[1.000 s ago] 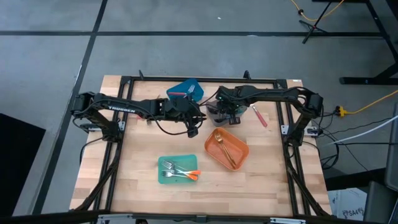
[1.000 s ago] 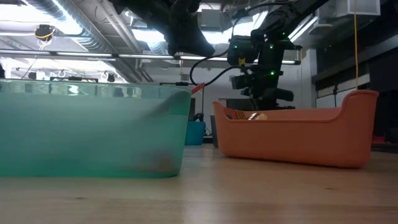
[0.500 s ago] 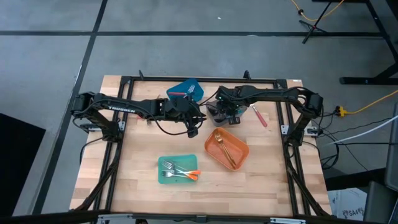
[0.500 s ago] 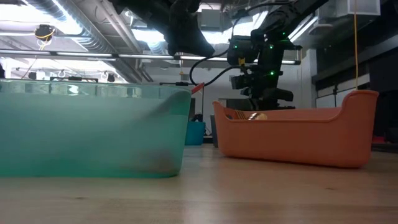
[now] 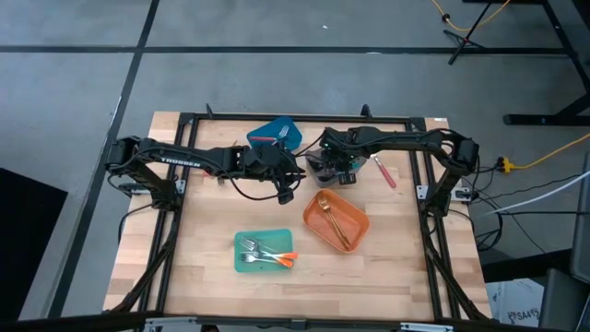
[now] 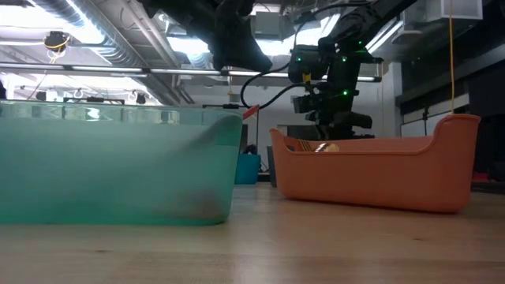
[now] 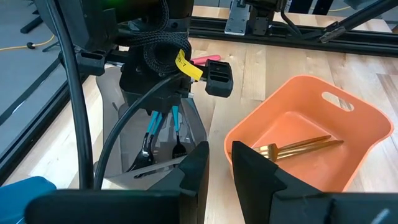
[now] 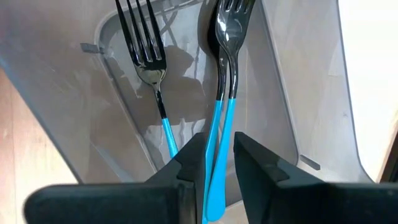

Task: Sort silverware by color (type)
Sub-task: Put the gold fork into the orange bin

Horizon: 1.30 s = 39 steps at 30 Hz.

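Observation:
My right gripper [image 5: 329, 170] [image 8: 219, 146] hangs over the grey bin [image 5: 313, 175] [image 8: 280, 93], fingers pointing down into it, part open, having just let go of a blue-handled fork [image 8: 227, 37] [image 7: 176, 134]. Another blue-handled fork [image 8: 149, 62] [image 7: 149, 137] is in the bin beside it. My left gripper [image 5: 287, 192] [image 7: 221, 155] hovers open and holding nothing, just left of the grey bin. Gold utensils [image 5: 336, 221] [image 7: 298, 147] lie in the orange bin [image 5: 359, 221]. Orange-handled forks [image 5: 267, 254] lie in the teal bin [image 5: 244, 263]. A pink-handled utensil [image 5: 383, 171] lies flat on the table. My right gripper's two fingers stand apart over the fork's blue handle [image 8: 217, 124], coming from above. The fork lies released inside the grey bin. Whether its tines [image 8: 233, 15] rest on the bin's floor I cannot tell.
A blue bin [image 5: 277, 134] stands at the far edge, behind the two grippers. The orange bin [image 7: 298, 93] sits right of my left gripper. Both arms meet at the table's far middle. Bare wood shows along the near edge and the left side.

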Tool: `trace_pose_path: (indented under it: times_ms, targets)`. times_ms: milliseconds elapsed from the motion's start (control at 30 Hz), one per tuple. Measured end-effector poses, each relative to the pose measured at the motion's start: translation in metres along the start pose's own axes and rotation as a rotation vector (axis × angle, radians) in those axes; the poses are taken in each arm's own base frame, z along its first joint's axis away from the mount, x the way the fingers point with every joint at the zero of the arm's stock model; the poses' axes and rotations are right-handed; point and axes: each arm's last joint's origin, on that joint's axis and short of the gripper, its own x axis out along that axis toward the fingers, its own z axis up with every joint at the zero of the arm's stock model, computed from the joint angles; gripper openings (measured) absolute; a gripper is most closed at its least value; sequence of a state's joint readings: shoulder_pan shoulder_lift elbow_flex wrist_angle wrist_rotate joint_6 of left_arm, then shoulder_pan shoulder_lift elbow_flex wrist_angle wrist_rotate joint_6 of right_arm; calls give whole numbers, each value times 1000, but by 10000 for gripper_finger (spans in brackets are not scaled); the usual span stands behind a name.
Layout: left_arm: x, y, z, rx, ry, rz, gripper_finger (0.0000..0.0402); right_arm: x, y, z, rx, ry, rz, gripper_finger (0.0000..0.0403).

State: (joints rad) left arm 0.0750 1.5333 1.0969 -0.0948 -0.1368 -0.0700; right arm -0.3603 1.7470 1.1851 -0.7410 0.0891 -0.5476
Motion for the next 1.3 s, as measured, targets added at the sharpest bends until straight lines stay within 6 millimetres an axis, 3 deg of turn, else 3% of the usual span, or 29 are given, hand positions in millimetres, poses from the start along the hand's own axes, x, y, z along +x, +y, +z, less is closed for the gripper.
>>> trace_pose_path:
  times_ms: [500, 700, 1033, 1300]
  targets:
    - [0, 2, 0, -6, -5, 72, 64, -1, 0, -1, -1, 11, -13, 73]
    - [-4, 7, 3, -45, -19, 82, 64, -19, -5, 3, 6, 77, -26, 73]
    - [-40, 40, 6, -155, 52, 179, 64, -66, -22, 22, 56, 28, -49, 73]
    - [-77, 64, -5, -165, 194, 329, 64, -85, -30, 32, 90, -47, -91, 73]
